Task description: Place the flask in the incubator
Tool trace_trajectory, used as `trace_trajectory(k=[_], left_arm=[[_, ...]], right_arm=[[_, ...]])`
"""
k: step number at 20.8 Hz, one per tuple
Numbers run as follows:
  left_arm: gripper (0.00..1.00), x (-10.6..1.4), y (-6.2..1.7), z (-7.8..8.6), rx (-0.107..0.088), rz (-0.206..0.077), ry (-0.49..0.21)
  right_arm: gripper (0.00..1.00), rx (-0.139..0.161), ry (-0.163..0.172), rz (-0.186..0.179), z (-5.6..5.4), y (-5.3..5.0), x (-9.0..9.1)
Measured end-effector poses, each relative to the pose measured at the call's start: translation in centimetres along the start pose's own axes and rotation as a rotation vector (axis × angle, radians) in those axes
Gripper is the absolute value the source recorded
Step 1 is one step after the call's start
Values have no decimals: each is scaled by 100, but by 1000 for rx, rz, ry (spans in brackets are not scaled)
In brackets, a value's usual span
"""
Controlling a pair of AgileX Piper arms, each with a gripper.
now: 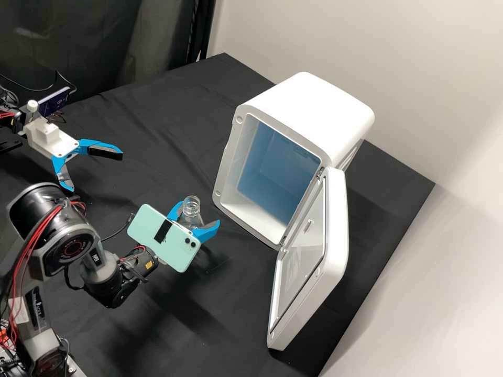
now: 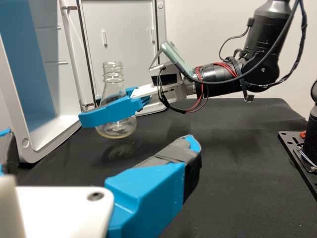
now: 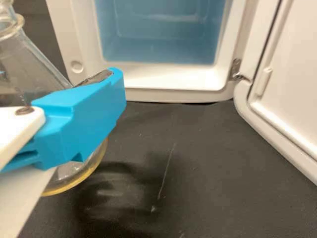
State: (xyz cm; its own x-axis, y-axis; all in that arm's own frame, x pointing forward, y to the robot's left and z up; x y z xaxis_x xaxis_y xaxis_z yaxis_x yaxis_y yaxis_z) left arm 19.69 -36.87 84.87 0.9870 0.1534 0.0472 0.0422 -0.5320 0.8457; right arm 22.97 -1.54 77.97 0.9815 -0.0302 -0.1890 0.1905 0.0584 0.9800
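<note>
Right pincer [image 1: 195, 220] pinches the upright flask [image 1: 192, 207] around its body, low at the tabletop [image 1: 157, 125], just left of the open incubator [image 1: 309, 112]. Left pincer [image 1: 94, 170] hangs spread, well apart, farther left.

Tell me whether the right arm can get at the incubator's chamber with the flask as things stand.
Probably yes. The right gripper, shut on the flask, is in front of the incubator; its door hangs wide open to one side, and only bare bench lies before the blue chamber.
</note>
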Motion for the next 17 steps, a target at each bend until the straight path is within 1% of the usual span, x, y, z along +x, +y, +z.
trace_trajectory(k=[4,8,17], left_arm=[[100,0,0,0,0,0,0],[100,4,-3,17,1,-2,-8],[100,4,-3,17,1,-2,-8]], right_arm=[[0,2,-16,28,36,62,-22],[0,1,-27,75,62,166,-59],[0,1,-25,79,59,176,-63]])
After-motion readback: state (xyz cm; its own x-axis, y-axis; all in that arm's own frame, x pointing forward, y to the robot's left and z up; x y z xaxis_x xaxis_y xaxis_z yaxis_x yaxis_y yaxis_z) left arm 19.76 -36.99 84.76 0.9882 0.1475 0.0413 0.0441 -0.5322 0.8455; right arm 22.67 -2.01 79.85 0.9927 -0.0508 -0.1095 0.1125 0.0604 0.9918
